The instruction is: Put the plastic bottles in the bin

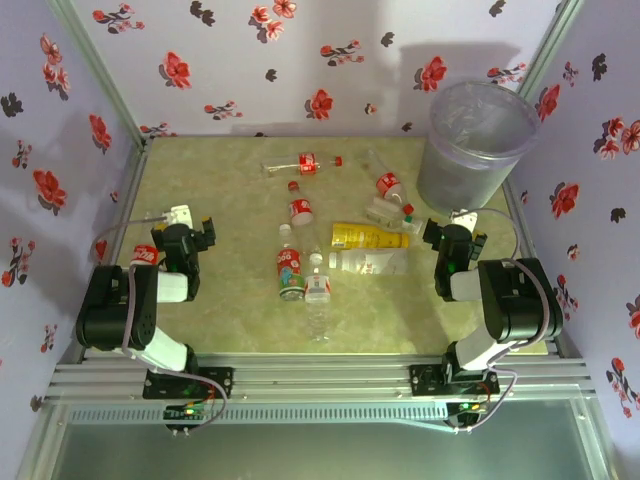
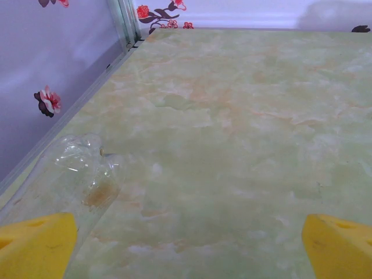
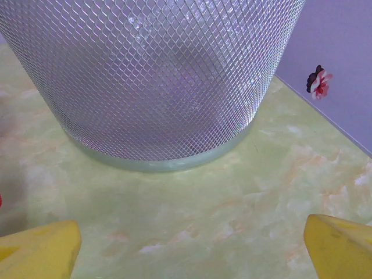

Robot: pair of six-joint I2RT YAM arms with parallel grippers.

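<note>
Scattered over the middle of the marbled table (image 1: 230, 300): small clear plastic bottles (image 1: 318, 300), mostly on their sides, several with red labels and red or white caps, plus one yellow-labelled bottle (image 1: 368, 236). Near left, a crumpled clear bottle (image 2: 81, 168) just beside the left gripper (image 2: 189, 244), pads spread wide. Far right, a tall round grey-purple bin (image 3: 157, 75) with a mesh-patterned wall and a clear liner (image 1: 478, 118) inside. Right gripper (image 3: 192, 244) likewise spread apart, facing the bin's base. Label writing too small to read.

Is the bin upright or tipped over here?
Upright. From above, the bin shows its open rim facing up; the right wrist view has its base flat on the table.
</note>
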